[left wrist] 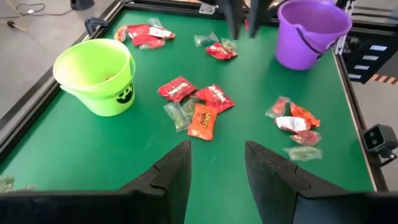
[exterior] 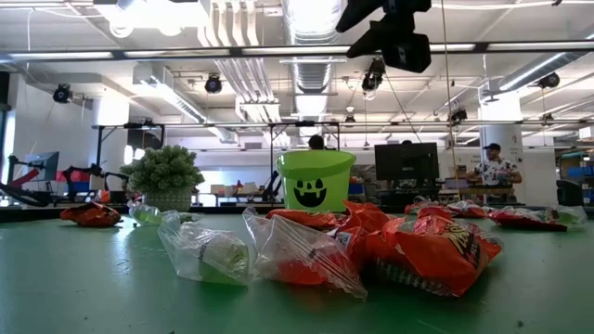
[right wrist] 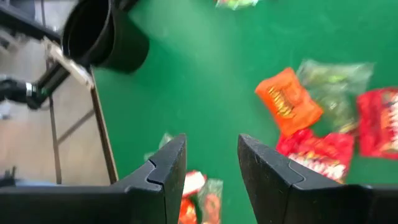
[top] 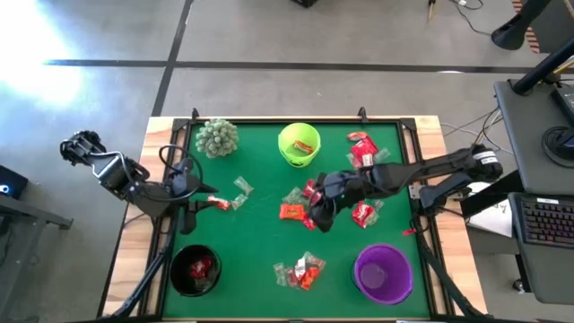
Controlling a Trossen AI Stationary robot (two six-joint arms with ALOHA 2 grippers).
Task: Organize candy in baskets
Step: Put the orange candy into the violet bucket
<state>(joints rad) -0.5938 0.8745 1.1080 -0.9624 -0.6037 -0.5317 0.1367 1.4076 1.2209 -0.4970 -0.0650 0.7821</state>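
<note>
Wrapped candy lies scattered on the green mat: an orange piece (top: 291, 212), red pieces (top: 363, 148) and a mixed heap (top: 300, 269) near the front edge. The lime basket (top: 299, 144) stands at the far side, the black basket (top: 195, 269) near left with a red sweet inside, and the purple basket (top: 384, 272) near right. My right gripper (top: 318, 218) hangs open above the middle candy; its wrist view (right wrist: 211, 143) shows the orange piece (right wrist: 287, 99) and the black basket (right wrist: 102, 34). My left gripper (top: 199, 199) waits open at the left edge (left wrist: 217, 149), beside a red piece (top: 215, 203).
A spiky pale-green ball plant (top: 216, 136) stands at the far left of the mat. A raised black frame (top: 179, 135) borders the mat. Bare mat lies between the black basket and the middle candy. People stand far off in the room behind (exterior: 492, 167).
</note>
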